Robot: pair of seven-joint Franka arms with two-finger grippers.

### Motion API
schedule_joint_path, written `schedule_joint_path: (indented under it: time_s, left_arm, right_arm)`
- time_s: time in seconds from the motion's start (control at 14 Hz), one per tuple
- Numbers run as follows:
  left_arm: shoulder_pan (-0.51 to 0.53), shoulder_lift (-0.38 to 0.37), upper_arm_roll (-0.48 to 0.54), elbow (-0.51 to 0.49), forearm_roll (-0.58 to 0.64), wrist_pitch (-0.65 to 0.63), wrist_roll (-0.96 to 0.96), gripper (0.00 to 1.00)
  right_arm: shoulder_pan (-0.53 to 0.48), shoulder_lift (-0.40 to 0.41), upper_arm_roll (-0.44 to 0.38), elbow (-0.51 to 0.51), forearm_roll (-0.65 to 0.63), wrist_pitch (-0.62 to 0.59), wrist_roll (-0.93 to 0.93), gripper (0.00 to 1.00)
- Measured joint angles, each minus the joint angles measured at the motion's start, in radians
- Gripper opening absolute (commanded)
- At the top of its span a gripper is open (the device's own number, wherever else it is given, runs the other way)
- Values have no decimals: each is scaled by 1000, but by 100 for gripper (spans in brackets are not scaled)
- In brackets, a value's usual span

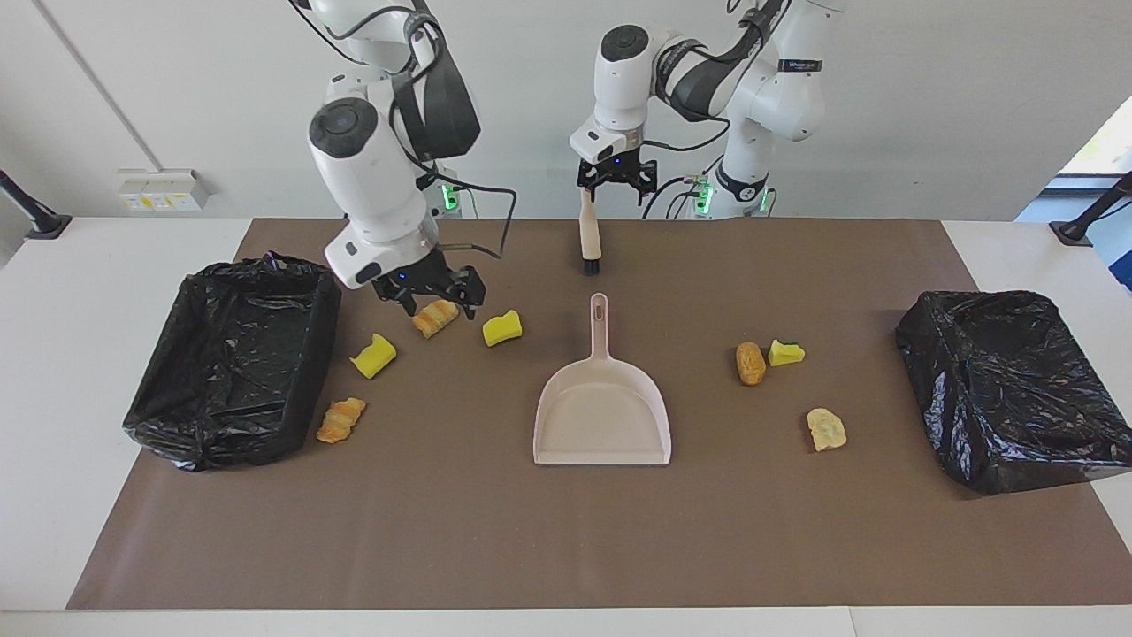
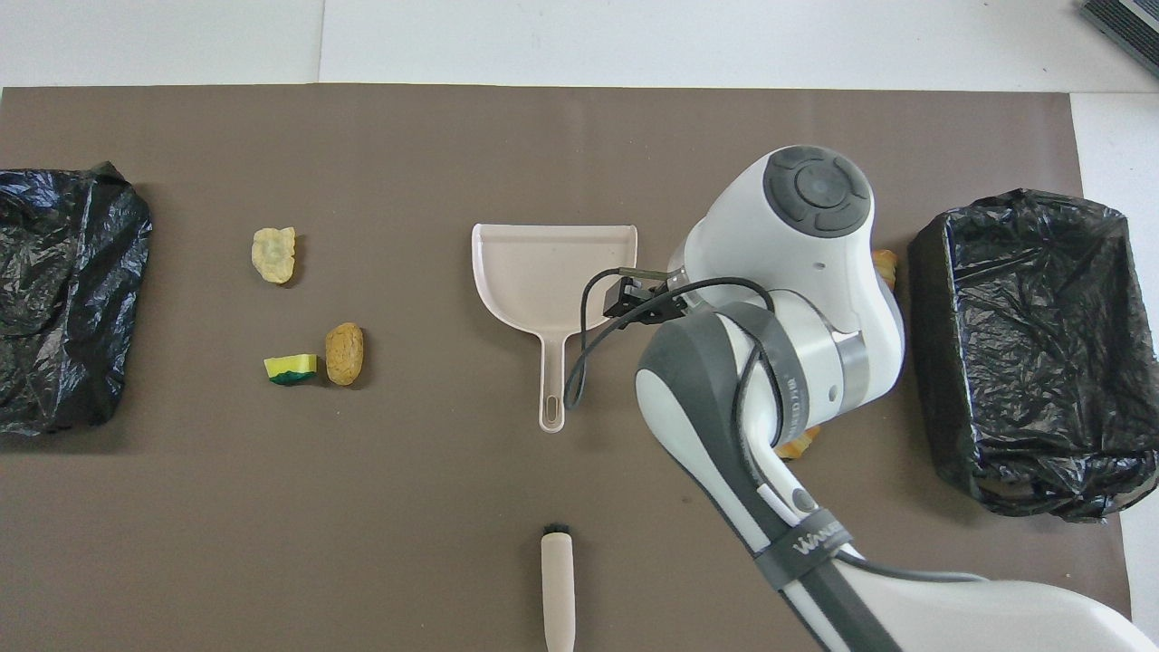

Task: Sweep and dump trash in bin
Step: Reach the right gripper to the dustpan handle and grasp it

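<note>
Reading clock directions on the facing view, with twelve toward the robots: nearest them, the left gripper (image 1: 616, 181) is hanging over the top of the brush (image 1: 590, 234). It is not gripping the handle. The brush's long axis is running twelve to six, bristles pointing at the dustpan (image 1: 601, 416), whose handle is aiming back at twelve. At nine o'clock from the brush, the right gripper (image 1: 435, 299) is sitting high over a croissant-like lump (image 1: 436, 317), its fingers (image 1: 469, 301) spreading wide to either side of it. They are not pressing on it. That lump is lying directly at six from the gripper, its long axis slanting across the gap. The right arm is plainly the closer one, and the bin (image 1: 177, 425) at its end of the table is waiting at about eight o'clock. The trash is counting out as seven pieces. Three are yellow sponge chunks (image 1: 501, 327), (image 1: 373, 356) and (image 1: 785, 353). Two are croissant lumps, the second (image 1: 340, 420) being farther out. One is a brown bread lump (image 1: 751, 363) and one is a pale lump (image 1: 826, 429). There are two black-lined bins, the other bin (image 1: 1017, 442) at the left arm's end, plus one dustpan and one brush.
</note>
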Motion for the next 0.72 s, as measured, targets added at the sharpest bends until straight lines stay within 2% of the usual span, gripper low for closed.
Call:
schedule_joint_path:
  time_s: [0.14, 0.22, 0.29, 0.5, 0.72]
  left_arm:
    - [-19, 11, 2, -8, -17, 2, -6, 100]
    - [-29, 21, 2, -14, -26, 7, -11, 87]
    - [-38, 35, 2, -19, -31, 23, -30, 81]
    - [-46, 80, 4, -20, -32, 70, -75, 79]
    - [-46, 89, 14, -20, -33, 74, -81, 73]
  right_arm:
    - [57, 29, 0, 6, 0, 0, 26, 100]
    - [86, 49, 0, 14, 0, 1, 47, 100]
    - [110, 73, 0, 25, 0, 5, 68, 100]
    - [145, 134, 0, 52, 0, 72, 96, 100]
    - [171, 161, -1, 60, -2, 98, 101, 100]
